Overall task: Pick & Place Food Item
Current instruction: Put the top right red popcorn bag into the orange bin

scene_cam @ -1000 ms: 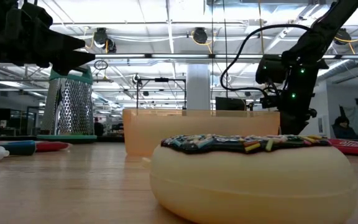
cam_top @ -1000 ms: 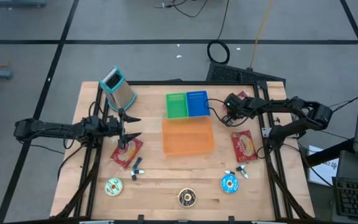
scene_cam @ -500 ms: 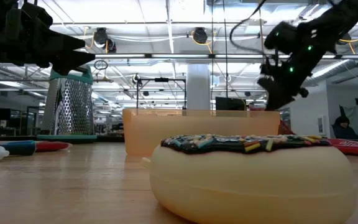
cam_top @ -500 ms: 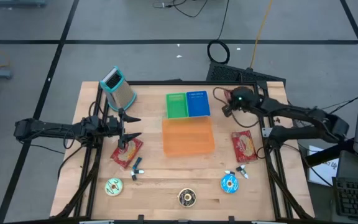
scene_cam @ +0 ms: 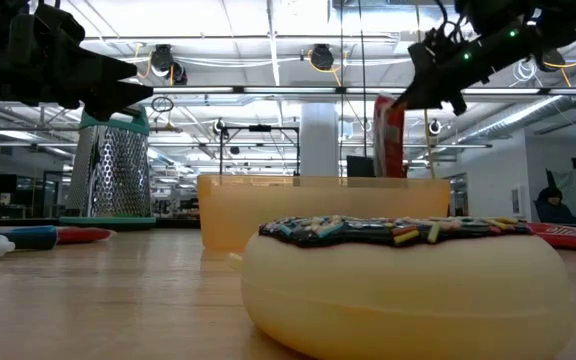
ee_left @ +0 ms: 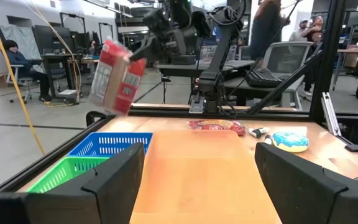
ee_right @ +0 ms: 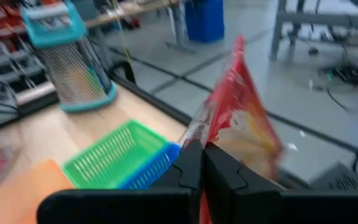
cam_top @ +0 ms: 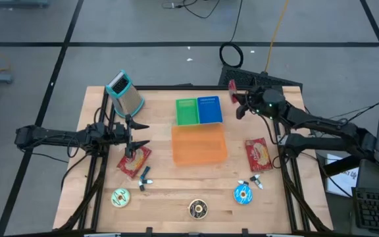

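A metal grater with a teal top (cam_top: pixel 126 93) is standing at the table's (cam_top: pixel 176 197) far left corner, while three doughnuts are lying along the near edge: a mint-green one (cam_top: pixel 120 197), a chocolate one (cam_top: pixel 198 209) and a blue one (cam_top: pixel 243 194).

No text, label or number is legible on anything in view.

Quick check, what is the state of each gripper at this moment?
Left gripper: jaws open, holding nothing, above the red packet on the table's left.
Right gripper: jaws shut on a red snack bag, lifted beside the blue basket.
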You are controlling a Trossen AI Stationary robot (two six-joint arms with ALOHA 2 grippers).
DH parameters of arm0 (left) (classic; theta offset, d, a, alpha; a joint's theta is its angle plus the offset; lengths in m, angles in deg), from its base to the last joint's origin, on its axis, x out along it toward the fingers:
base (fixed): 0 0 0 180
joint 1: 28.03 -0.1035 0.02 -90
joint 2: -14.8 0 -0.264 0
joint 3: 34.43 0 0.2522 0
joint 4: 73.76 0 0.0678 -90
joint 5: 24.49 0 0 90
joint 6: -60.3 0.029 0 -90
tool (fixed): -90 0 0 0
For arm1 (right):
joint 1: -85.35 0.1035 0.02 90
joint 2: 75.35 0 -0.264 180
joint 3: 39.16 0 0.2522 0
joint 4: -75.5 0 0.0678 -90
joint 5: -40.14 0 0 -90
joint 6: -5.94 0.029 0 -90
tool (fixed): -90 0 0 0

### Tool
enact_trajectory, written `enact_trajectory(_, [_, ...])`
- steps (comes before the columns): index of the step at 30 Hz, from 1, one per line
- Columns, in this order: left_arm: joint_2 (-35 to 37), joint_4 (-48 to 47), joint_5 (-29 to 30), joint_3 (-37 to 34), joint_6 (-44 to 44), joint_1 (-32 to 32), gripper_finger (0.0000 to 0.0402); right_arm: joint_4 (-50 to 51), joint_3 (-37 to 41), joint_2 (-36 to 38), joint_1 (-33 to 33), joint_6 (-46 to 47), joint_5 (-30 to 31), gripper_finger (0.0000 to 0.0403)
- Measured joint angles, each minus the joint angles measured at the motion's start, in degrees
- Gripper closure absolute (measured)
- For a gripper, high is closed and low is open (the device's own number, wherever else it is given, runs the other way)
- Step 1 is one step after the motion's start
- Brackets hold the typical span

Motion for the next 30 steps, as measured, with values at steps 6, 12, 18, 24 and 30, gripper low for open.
enact_trajectory(6, [0.0,0.0,0.0,0.0,0.0,0.0,0.0096,-9.6,0.0,-1.6,3.3,-1.1,-3.1,0.0403])
enact_trajectory(12, [0.0,0.0,0.0,0.0,0.0,0.0,0.0096,-19.2,-0.1,-5.8,6.8,-0.9,-7.1,0.0403])
enact_trajectory(18, [0.0,0.0,0.0,0.0,0.0,0.0,0.0096,-25.0,-0.1,-11.2,11.2,0.0,-10.5,0.0403])
enact_trajectory(24, [0.0,0.0,0.0,0.0,0.0,0.0,0.0096,-29.6,-0.1,-14.6,18.7,2.1,-10.5,0.0403])
enact_trajectory(30, [0.0,0.0,0.0,0.0,0.0,0.0,0.0096,-33.0,-0.1,-15.0,27.6,2.9,-9.9,0.0403])
